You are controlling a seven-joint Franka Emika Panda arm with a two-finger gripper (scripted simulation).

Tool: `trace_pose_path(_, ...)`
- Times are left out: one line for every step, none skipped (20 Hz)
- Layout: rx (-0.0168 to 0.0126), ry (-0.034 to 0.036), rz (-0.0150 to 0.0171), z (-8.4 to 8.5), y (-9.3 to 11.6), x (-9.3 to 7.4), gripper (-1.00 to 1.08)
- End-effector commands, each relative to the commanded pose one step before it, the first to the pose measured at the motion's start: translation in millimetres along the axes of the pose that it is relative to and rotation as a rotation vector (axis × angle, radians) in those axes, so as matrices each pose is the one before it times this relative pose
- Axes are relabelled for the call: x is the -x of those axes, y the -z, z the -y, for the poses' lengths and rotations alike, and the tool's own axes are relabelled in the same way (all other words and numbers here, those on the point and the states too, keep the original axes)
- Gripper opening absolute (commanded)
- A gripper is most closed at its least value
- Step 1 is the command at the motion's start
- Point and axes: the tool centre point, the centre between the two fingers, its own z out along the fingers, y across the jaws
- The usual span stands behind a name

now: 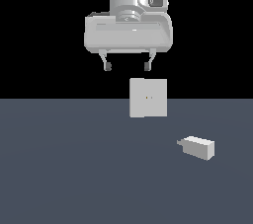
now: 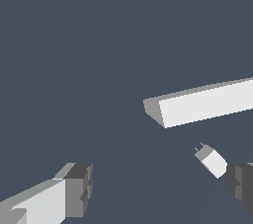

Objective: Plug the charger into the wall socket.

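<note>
On the flat slate-grey floor (image 1: 59,168), nearest the exterior camera and toward the exterior view's right, the charger (image 1: 198,147) lies on its side with its narrow nub facing the exterior view's left. Farther back, the wall socket (image 1: 148,97) stands upright on the same floor, well apart from the charger. Above it, against a plain black backdrop, the gripper (image 1: 127,65) hangs with fingers spread wide, holding nothing.

White charger (image 1: 198,147) with pale grey shaded faces and a greyer nub. White wall socket (image 1: 148,97), plain, two tiny yellowish-dark holes near centre; grey on its shaded edge in the wrist view. Light grey gripper (image 1: 127,65) body with dark grey fingertips (image 2: 79,190); slate blue-grey floor (image 1: 74,168), unpatterned, under black background.
</note>
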Motion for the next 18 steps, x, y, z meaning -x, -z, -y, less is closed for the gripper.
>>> trace_pose_path(0.0, 0.0, 0.0, -0.01, 0.0, 0.0, 1.0)
trace_pose_path(-0.00005, 0.00065, -0.00024, 0.02, -0.03, 0.11, 1.0)
trace_pose_path(-0.00015, 0.00129, -0.00048, -0.33, -0.23, 0.25, 1.0)
trace_pose_path(-0.00029, 0.00258, -0.00096, -0.29, -0.28, 0.46, 1.0)
trace_pose_path(-0.00039, 0.00347, -0.00129, -0.49, -0.43, 0.63, 1.0)
trace_pose_path(-0.0005, 0.00446, -0.00166, -0.62, -0.54, 0.81, 1.0)
trace_pose_path(-0.00061, 0.00544, -0.00202, -0.75, -0.66, 0.99, 1.0)
trace_pose_path(-0.00071, 0.00637, -0.00237, -0.9, -0.78, 1.16, 1.0)
trace_pose_path(-0.00082, 0.00734, -0.00273, -1.01, -0.88, 1.33, 1.0)
trace_pose_path(-0.00091, 0.00821, -0.00305, -1.16, -1.0, 1.49, 1.0)
trace_pose_path(-0.00101, 0.00913, -0.0034, -1.27, -1.1, 1.65, 1.0)
trace_pose_path(-0.0011, 0.00995, -0.0037, -1.41, -1.22, 1.81, 1.0)
trace_pose_path(-0.00119, 0.01079, -0.00402, -1.52, -1.32, 1.95, 1.0)
trace_pose_path(-0.00128, 0.0116, -0.00432, -1.63, -1.41, 2.1, 1.0)
trace_pose_path(-0.00136, 0.01235, -0.0046, -1.75, -1.51, 2.23, 1.0)
trace_pose_path(-0.00144, 0.01308, -0.00487, -1.85, -1.6, 2.36, 1.0)
trace_pose_path(-0.00151, 0.01376, -0.00513, -1.96, -1.68, 2.48, 1.0)
trace_pose_path(-0.00158, 0.01444, -0.00538, -2.05, -1.76, 2.59, 1.0)
